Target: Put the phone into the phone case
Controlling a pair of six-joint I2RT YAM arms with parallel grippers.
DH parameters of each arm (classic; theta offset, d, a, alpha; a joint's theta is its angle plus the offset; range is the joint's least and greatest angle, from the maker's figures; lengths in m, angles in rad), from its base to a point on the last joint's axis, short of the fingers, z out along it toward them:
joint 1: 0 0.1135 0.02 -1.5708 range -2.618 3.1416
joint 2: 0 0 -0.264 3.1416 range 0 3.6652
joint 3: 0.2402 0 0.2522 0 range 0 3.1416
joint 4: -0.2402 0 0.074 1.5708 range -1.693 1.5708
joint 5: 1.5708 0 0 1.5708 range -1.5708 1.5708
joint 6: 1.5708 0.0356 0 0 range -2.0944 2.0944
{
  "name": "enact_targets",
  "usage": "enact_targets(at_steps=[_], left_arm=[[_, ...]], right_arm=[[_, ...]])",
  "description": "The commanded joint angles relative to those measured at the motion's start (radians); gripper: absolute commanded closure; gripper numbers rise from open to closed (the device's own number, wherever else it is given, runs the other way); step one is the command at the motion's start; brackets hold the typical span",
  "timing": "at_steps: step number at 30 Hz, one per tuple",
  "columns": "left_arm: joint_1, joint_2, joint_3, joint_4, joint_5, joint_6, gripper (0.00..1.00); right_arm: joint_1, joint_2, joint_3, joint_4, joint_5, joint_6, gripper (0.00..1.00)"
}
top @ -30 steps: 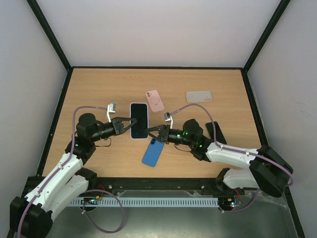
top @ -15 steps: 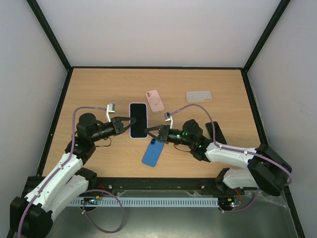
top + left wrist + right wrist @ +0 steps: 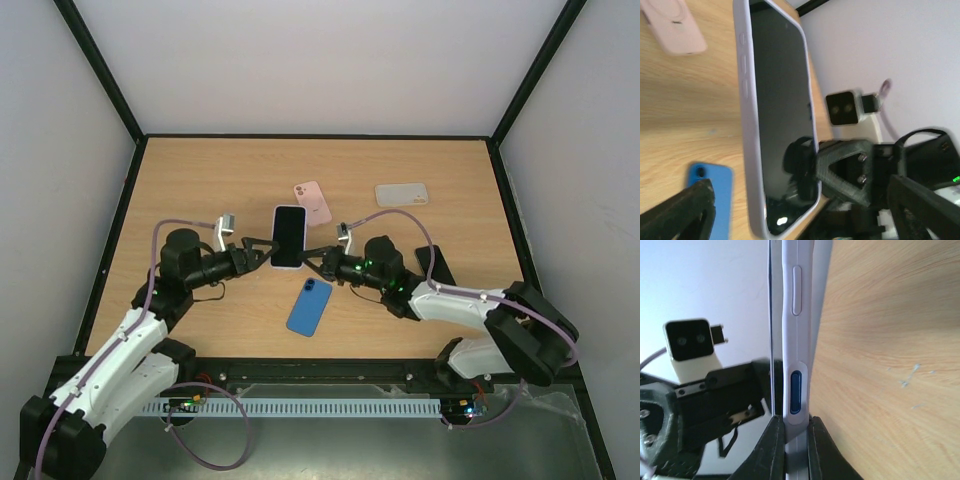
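A dark-screened phone sits inside a lilac phone case point(image 3: 288, 237), tilted up off the table between both arms. My right gripper point(image 3: 309, 259) is shut on the lower part of the case's right edge; in the right wrist view its fingers point(image 3: 774, 447) pinch the case point(image 3: 796, 340) just below a blue side button. My left gripper point(image 3: 257, 247) is open at the case's left side, not touching it. In the left wrist view the cased phone point(image 3: 777, 115) stands between my spread fingers point(image 3: 682, 212), with the right gripper's dark finger point(image 3: 845, 172) on its far edge.
A blue phone point(image 3: 310, 306) lies face down near the front. A pink case point(image 3: 313, 203) lies behind the held phone, a clear case point(image 3: 401, 193) at the back right, and a black phone point(image 3: 435, 265) beside the right arm.
My left gripper has opened and let go of the cased phone. The right gripper has closed on its edge, and the phone has shifted right and tipped up.
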Motion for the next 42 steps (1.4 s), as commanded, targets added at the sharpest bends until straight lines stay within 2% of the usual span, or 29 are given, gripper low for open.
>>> enact_targets(at_steps=[1, 8, 18, 25, 33, 42], left_arm=[[0.003, -0.018, 0.035, -0.149, -0.097, 0.070, 0.01], [0.003, -0.039, 0.091, -0.341, -0.262, 0.162, 0.00], [0.003, -0.084, 0.113, -0.420, -0.317, 0.225, 0.00], [0.003, -0.104, 0.114, -0.443, -0.336, 0.238, 0.00], [0.003, -0.110, 0.107, -0.449, -0.339, 0.249, 0.00], [0.003, -0.115, 0.100, -0.456, -0.333, 0.245, 0.00]], right_arm=[[-0.028, 0.029, 0.089, -0.017, 0.032, -0.084, 0.98], [-0.047, 0.180, 0.223, -0.136, 0.068, -0.199, 0.98], [-0.047, 0.491, 0.462, -0.222, 0.031, -0.250, 0.98], [-0.049, 0.632, 0.544, -0.253, 0.024, -0.242, 0.98], [-0.047, 0.676, 0.561, -0.297, 0.050, -0.226, 0.97], [-0.048, 0.676, 0.548, -0.361, 0.091, -0.203, 0.80]])
